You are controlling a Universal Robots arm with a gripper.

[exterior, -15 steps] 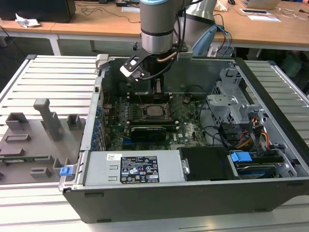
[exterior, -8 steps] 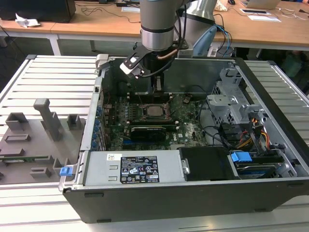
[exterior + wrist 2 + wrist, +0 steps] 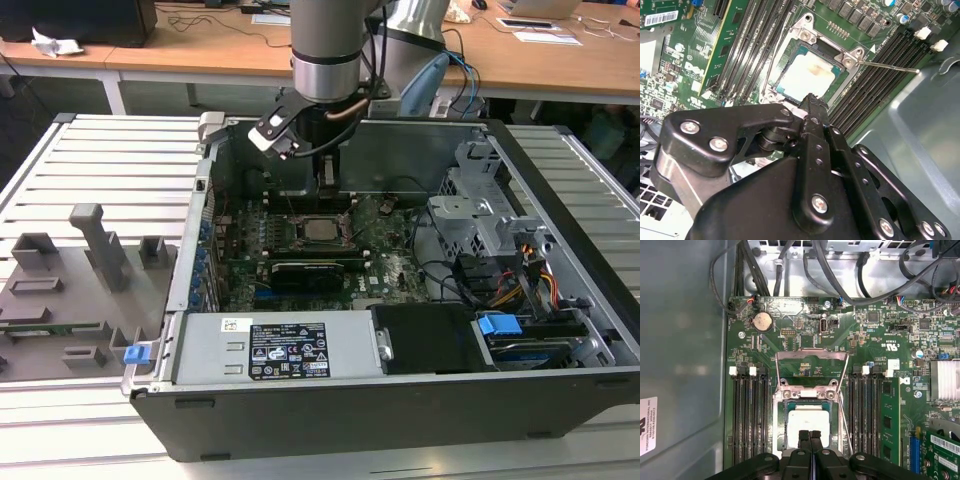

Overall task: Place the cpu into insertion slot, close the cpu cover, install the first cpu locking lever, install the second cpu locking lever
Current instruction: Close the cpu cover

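The small, flat, silvery-grey square cpu (image 3: 807, 422) already sits in the square black insertion slot (image 3: 778, 416) with its silver rim. The thin dark-silver metal frame, the cpu cover (image 3: 811, 355), is still flipped open. One thin silver wire locking lever (image 3: 890, 66) sticks out loose. In the exterior view the black gripper (image 3: 325, 195) hangs at 12 o'clock from the cpu, jaws closed and empty.

- PC case (image 3: 400, 420) on slatted table (image 3: 120, 150); fixture tray (image 3: 60, 300) on the table, at exterior view's left of case.
- Inside case: mobo (image 3: 390, 250) flat on the floor, PSU (image 3: 270, 350) along near wall, drive cage (image 3: 480, 215) at exterior view's right.
- cpu (image 3: 807, 422) sits in insertion slot (image 3: 778, 425), w/ memory slots (image 3: 747, 415) on both sides.
- cpu cover (image 3: 812, 355) off the slot, just past one edge.
- Expansion card (image 3: 305, 270) btwn slot & PSU.
- gripper (image 3: 810, 434) directly over slot, tips at cpu's edge.
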